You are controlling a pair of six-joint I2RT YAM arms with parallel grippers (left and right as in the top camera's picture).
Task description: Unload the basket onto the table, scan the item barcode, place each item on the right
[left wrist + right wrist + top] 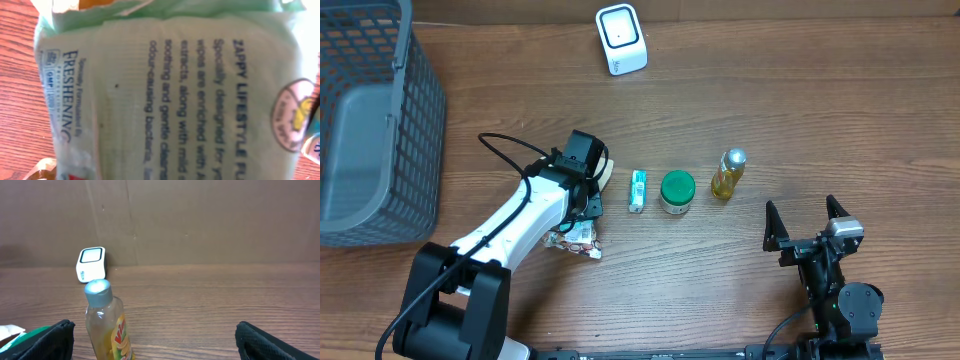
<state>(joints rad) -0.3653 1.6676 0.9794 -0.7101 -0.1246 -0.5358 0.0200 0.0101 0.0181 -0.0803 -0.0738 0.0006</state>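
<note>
Left gripper sits over the pale green wipes pack, a bit left of centre in the overhead frame. Its wrist view is mostly the pack's printed face, so I honestly can't tell if it's pinching it. Right gripper is at lower right, fingers spread wide. The white scanner is top centre on the surface, and the yellow bottle is right of centre.

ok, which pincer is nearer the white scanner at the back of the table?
Left. The left pincer is mid-table, roughly straight robot-side of the scanner. The right pincer, open, sits at the near right, much farther off diagonally.
</note>
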